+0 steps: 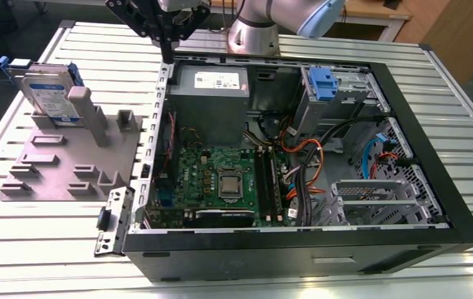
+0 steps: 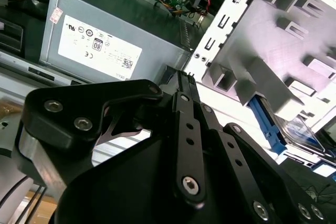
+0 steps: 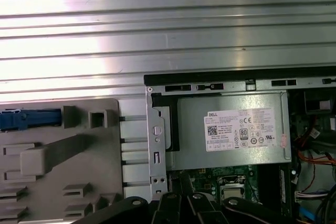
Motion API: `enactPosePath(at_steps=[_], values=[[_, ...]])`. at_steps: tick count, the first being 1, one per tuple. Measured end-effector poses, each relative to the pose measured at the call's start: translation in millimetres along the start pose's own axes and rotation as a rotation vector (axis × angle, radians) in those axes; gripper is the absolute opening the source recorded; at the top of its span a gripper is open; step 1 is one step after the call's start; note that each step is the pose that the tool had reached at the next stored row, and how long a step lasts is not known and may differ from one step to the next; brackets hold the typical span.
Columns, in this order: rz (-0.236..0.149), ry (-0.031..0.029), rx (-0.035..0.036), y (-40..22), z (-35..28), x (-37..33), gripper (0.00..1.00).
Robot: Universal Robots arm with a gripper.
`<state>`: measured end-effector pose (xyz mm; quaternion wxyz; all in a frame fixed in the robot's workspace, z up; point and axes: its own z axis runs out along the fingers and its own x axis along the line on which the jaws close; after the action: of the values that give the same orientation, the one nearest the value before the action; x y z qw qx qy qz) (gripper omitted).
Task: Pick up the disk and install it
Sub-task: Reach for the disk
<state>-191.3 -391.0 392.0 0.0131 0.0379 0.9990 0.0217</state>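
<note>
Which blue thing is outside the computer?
The disk, upright on the grey stand; the other blue carrier sits inside the computer case.

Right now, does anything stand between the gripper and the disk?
Nothing visible does. The gripper hangs above the computer case's wall near the power supply; the disk stands upright on the grey fixture toward the exterior view's left, with open air between them. A grey post of the fixture rises beside the disk.

The arm (image 1: 253, 31) is made of silver-grey tubes, with a pale blue cap (image 1: 320, 18) on one joint. Its gripper (image 1: 167, 53) is black, built from flat link bars (image 2: 188, 129) joined by small silver screws (image 2: 190, 184).
</note>
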Motion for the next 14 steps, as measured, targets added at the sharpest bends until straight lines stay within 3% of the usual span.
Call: enactPosePath(at_steps=[14], values=[[0.0, 0.0, 0.0, -0.7, 0.4, 9.2, 0.11]])
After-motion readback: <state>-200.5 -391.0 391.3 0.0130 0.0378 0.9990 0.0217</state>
